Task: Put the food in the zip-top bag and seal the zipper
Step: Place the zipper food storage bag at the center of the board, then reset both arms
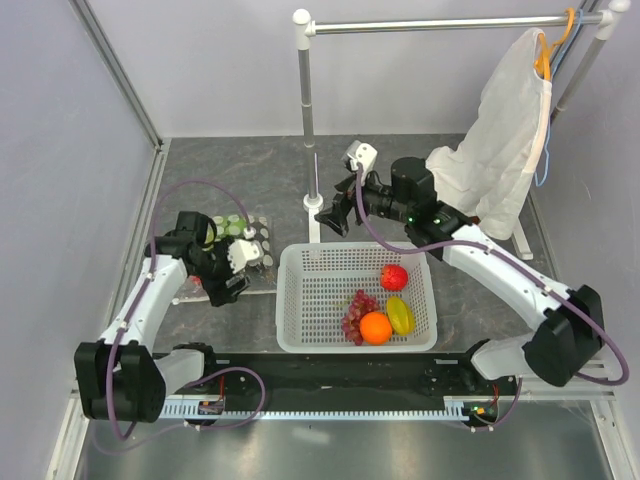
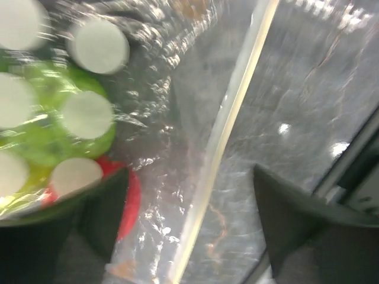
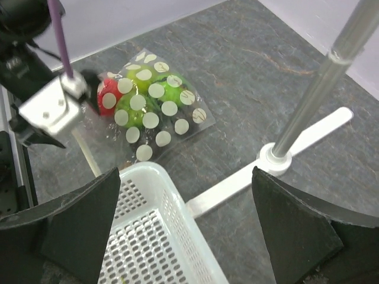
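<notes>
Zip-top bag [image 3: 155, 127] lies flat, dotted, with green and red food [image 3: 172, 93] inside, just beside the basket [image 3: 137, 173] rim. Left gripper [image 2: 186, 177] is spread astride the zipper [image 2: 228, 136], gripping nothing. Right gripper [image 3: 185, 175] is wide apart and empty.

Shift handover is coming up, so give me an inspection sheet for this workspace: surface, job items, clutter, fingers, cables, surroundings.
Surface: grey mottled table.
Job's things: zip-top bag left of the white basket, holding green fruits and a red piece; zipper, sealing unclear; apple, grapes, orange and yellow fruit in that basket.
Clutter: nothing seen.
Grippers: left gripper, fingers open either side of the zipper; right gripper, fingers open, empty, raised.
Cables: purple cables along both arms.
Surroundings: clothes rack, white garment on orange hanger.
</notes>
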Motion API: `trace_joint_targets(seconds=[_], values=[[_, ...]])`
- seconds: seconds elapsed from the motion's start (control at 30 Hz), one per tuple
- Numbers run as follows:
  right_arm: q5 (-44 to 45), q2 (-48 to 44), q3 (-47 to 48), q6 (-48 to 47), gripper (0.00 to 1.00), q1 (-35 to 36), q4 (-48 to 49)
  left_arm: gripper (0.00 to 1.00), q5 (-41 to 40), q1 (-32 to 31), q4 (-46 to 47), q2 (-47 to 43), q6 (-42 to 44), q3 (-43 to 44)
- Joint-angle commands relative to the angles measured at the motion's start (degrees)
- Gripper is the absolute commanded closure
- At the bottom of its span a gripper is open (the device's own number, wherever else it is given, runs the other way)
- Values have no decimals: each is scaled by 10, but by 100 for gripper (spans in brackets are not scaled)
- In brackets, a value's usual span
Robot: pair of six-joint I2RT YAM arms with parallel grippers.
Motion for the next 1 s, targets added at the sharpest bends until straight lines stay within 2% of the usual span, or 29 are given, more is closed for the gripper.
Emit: trace_joint_targets(seconds=[0.0,0.1,0.23,0.4,0.53,0.63,0.83,0.97], values=[[21,-86,-11,2,2,-11,-56,0,112,1,-88,-48,-101,122],[47,-139,-28,-1,2,-15,-91,0,143,1,-104,-52,-199,213],[89,-219,-47,1,2,-20,-134,0,127,1,-103,-3,-363,356],[186,-285,-56,24,2,-21,-193,0,108,1,-85,47,-460,437],[235,-338,-65,81,2,-27,-235,0,89,1,-35,49,-519,418],[238,-375,-88,95,2,-69,-260,0,77,1,10,39,-544,374],[230,-442,-123,113,2,-127,-298,0,61,0,39,-3,-542,280],[209,-458,-129,118,2,-149,-302,0,34,0,39,-28,-526,264]])
